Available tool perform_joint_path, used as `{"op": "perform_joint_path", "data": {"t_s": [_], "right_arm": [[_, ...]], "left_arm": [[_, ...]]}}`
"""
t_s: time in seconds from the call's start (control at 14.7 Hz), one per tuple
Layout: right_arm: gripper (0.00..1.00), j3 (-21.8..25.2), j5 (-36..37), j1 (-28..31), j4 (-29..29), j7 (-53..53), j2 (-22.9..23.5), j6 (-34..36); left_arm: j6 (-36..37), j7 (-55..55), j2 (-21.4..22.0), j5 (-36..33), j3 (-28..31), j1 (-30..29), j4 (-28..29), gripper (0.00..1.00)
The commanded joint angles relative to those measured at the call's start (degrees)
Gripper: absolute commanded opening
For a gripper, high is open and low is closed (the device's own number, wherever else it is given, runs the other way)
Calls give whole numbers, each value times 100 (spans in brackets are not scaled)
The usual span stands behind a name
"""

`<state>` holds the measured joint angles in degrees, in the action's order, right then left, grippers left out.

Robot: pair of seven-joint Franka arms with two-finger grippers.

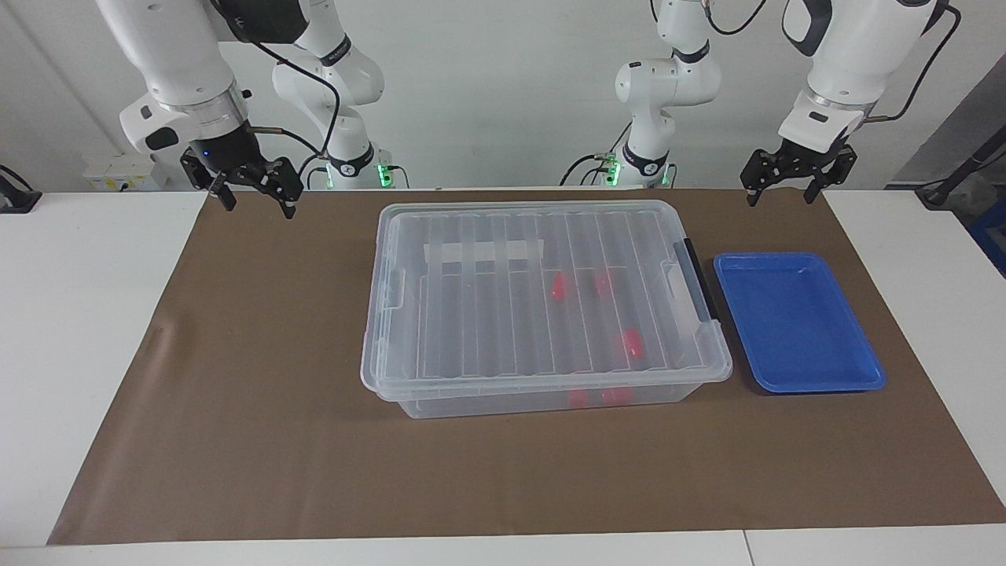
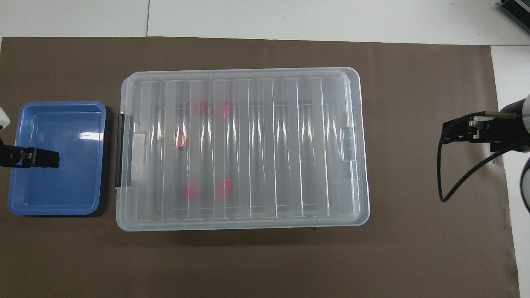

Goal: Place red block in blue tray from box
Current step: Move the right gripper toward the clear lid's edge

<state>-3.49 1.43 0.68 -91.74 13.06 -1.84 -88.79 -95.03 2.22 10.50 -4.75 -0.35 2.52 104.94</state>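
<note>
The box [image 1: 542, 236] is a clear bin in the middle of the brown mat, with its ribbed lid on. Several red blocks show through the lid, such as one red block [image 1: 631, 343] in the half toward the left arm's end; it also shows in the overhead view [image 2: 180, 138]. The blue tray [image 1: 798, 322] lies empty beside the box at the left arm's end, next to the box's black handle [image 1: 699, 275]. My left gripper [image 1: 780, 196] hangs open and empty, raised over the tray. My right gripper [image 1: 259, 206] hangs open and empty over the mat at the right arm's end.
The brown mat [image 1: 236, 393] covers most of the white table. A whitish light reflection shows on the box lid. A black cable [image 2: 447, 182] loops from the right arm over the mat's end.
</note>
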Motion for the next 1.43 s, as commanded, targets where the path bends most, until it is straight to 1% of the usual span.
{"op": "perform_joint_path", "data": {"t_s": [0.0, 0.41, 0.75, 0.88, 1.09, 1.22, 1.29, 1.36], "right_arm": [[100, -29, 42, 11, -72, 118, -106, -24], [100, -20, -81, 3, -168, 108, -159, -42], [99, -20, -143, 11, -660, 135, -238, -463], [99, -28, -151, -6, -975, 179, -255, -909], [99, -29, -151, -225, -1573, 232, -334, -1735], [99, -20, -151, -419, -1776, 232, -265, -2211], [96, -28, -151, -454, -1873, 232, -229, -2343], [96, -20, -151, -568, -1987, 240, -186, -2553]], "left_arm": [[37, 24, 40, 71, 0, -32, 35, 100], [46, 24, 40, 71, 0, -32, 35, 100], [37, 24, 40, 71, 0, -32, 35, 100], [46, 24, 40, 71, 0, -32, 35, 100], [37, 24, 31, 71, 0, -32, 35, 100], [37, 24, 40, 71, 0, -32, 35, 100], [46, 24, 40, 71, 0, -32, 35, 100], [37, 24, 40, 71, 0, -32, 35, 100]]}}
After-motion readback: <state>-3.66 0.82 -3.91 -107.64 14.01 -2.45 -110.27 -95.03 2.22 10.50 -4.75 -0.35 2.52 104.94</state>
